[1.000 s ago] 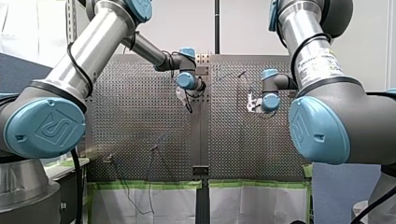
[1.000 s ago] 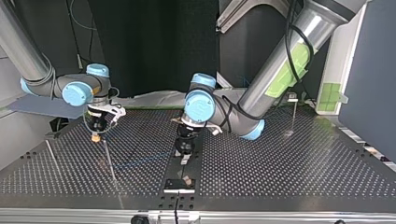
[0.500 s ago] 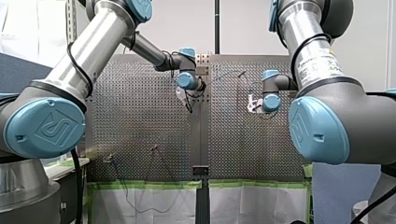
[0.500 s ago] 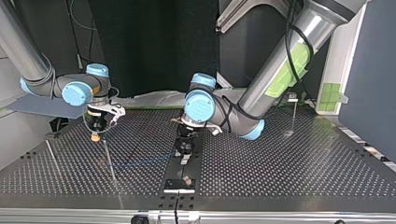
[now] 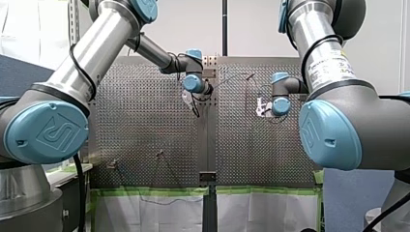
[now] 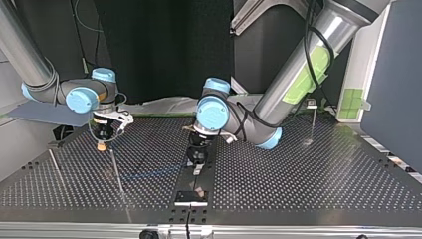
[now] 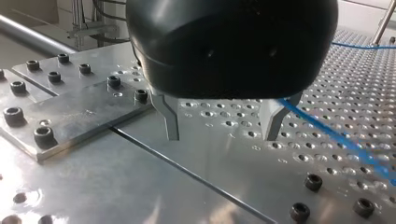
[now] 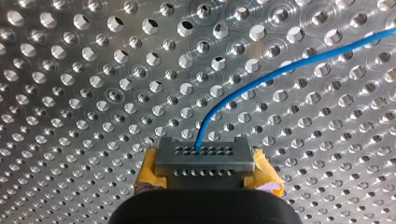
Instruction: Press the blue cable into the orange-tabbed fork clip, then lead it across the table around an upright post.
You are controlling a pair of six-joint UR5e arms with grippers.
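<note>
Across the front view, the grey perforated metal table (image 5: 145,125) lies as two panels with a seam down the middle. Green tape (image 5: 150,192) runs along its near edge and a pale wall stands behind. My left gripper (image 5: 189,100) hangs beside the seam and my right gripper (image 5: 261,107) over the right-hand panel. From here I cannot tell how either one's fingers stand.

Facing the arms, the top view adds a black curtain (image 6: 164,50) behind the table. It also shows a thin upright post (image 6: 115,167) just beside the right gripper, whose yellowish tips sit low over the holes. A faint line of thin blue cable (image 6: 144,174) lies on the surface between the two grippers.

Only the left wrist view settles the left gripper: its two metal fingers (image 7: 169,119) stand apart with nothing between them, tips close to the table. The blue cable slants past the outside of one finger, and a flat bolted plate (image 7: 70,116) with black screws lies beside it.

Only the right wrist view shows the right gripper closed, its grey tips with yellow pads (image 8: 149,170) pinching the blue cable, which curves away over the holes
</note>
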